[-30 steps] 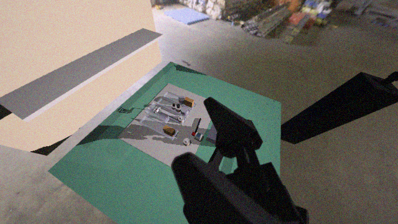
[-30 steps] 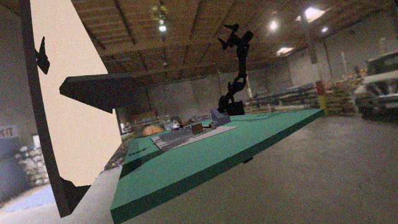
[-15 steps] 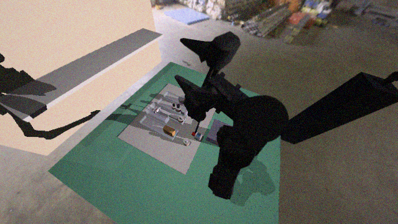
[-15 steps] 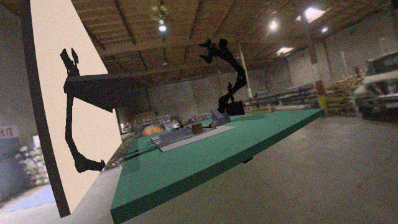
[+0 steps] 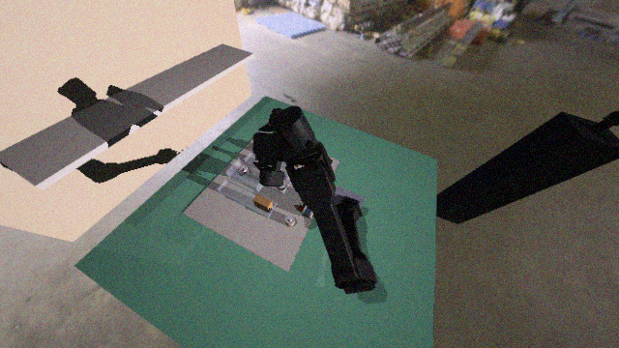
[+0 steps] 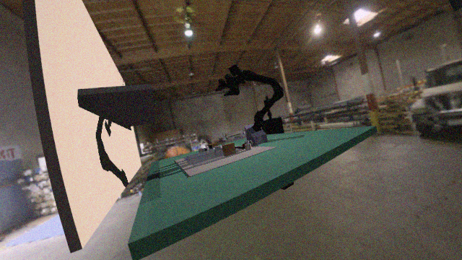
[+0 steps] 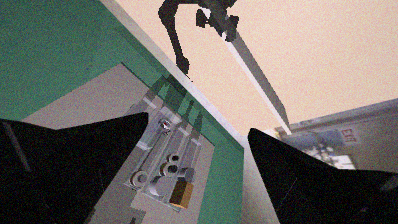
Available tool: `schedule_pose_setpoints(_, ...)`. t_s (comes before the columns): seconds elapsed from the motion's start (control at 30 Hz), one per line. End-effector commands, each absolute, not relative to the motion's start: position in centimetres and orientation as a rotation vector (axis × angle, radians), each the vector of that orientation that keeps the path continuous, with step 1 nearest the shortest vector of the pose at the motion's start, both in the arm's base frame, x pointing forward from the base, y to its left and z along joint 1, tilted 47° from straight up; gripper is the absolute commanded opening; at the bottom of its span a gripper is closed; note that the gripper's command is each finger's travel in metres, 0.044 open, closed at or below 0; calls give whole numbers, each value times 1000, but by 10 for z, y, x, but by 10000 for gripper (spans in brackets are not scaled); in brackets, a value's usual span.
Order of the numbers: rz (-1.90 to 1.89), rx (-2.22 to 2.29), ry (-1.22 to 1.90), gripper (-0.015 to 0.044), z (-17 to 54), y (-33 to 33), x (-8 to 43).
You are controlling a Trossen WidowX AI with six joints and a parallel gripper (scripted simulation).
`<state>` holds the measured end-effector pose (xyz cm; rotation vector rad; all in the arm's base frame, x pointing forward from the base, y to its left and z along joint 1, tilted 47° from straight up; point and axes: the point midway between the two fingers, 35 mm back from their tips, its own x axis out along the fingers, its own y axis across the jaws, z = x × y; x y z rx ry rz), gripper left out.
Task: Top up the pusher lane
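Note:
My gripper [image 6: 221,91] [image 7: 199,125] is open and empty, high above the board; in the top view its fingers are hard to make out. The grey board [image 5: 242,232] [image 6: 202,170] [image 7: 90,95] carries clear-walled lanes. A small jar with a reddish mark [image 5: 243,170] [image 7: 165,125] is in a lane at the far end. A pale ringed round piece [image 7: 139,178] is at the other end, with two dark-centred round pieces [image 7: 173,158] [image 7: 170,168] beside it. A pale loose jar [image 5: 290,220] [image 6: 247,145] stands near a red and blue piece [image 5: 306,211]. I cannot tell which jars match.
One orange block [image 5: 263,202] [image 6: 229,149] is by the nearer lane; another orange block [image 7: 181,194] is at the far lanes. The green table [image 5: 232,300] [image 6: 224,195] [image 7: 50,45] surrounds the board. A grey shelf [image 5: 193,77] [image 6: 115,105] juts from the pale wall.

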<state>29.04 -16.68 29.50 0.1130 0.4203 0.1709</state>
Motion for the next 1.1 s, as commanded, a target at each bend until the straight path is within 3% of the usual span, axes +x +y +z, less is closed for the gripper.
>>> schedule_pose_setpoints(0.0, 303, 311, 597, 440, 243, -113, 302)
schedule_pose_setpoints(0.23, 472, 540, 938, 440, 174, -22, 285)
schedule_pose_setpoints(0.5, 578, 680, 1407, 440, 115, 64, 221)
schedule_pose_setpoints(1.07, 583, 685, 1441, 440, 92, 89, 220)
